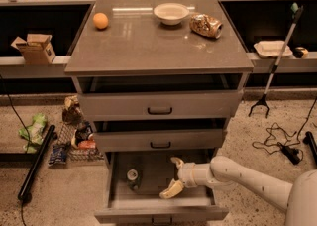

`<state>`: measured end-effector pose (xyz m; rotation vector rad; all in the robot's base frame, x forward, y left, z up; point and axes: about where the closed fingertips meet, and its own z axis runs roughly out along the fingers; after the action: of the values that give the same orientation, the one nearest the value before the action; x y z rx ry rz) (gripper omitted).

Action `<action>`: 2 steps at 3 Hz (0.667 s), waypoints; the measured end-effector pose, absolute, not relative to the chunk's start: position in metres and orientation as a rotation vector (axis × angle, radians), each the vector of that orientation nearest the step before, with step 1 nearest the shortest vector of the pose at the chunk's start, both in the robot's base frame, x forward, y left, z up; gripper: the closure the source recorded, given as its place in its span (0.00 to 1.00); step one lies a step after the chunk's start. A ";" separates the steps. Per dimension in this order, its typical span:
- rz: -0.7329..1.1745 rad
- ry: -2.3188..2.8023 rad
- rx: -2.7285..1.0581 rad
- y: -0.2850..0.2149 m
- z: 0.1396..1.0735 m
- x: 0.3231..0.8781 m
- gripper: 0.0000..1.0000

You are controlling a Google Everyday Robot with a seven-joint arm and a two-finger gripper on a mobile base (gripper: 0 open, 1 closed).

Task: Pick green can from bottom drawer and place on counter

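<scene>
The green can (pixel 132 179) stands upright in the left part of the open bottom drawer (pixel 161 212), its silver lid showing. My gripper (pixel 172 176) is above the same drawer, to the right of the can and apart from it, with its two pale fingers spread open and nothing between them. My white arm (pixel 247 180) reaches in from the lower right. The grey-brown counter (pixel 148 41) tops the cabinet above.
On the counter sit an orange ball (pixel 100 20), a white bowl (pixel 171 13) and a gold-brown shiny packet (pixel 205 25). Two shallower drawers (pixel 159 106) above are slightly pulled out. Bags and clutter (pixel 72 131) lie on the floor left; cables (pixel 282 143) lie right.
</scene>
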<state>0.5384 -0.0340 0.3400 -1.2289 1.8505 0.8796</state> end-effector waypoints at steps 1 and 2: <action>0.903 1.864 -1.197 -0.027 0.310 0.543 0.00; 0.913 1.864 -1.138 -0.011 0.273 0.546 0.00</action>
<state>0.5462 -0.0110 0.2727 -1.1381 1.8637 0.9134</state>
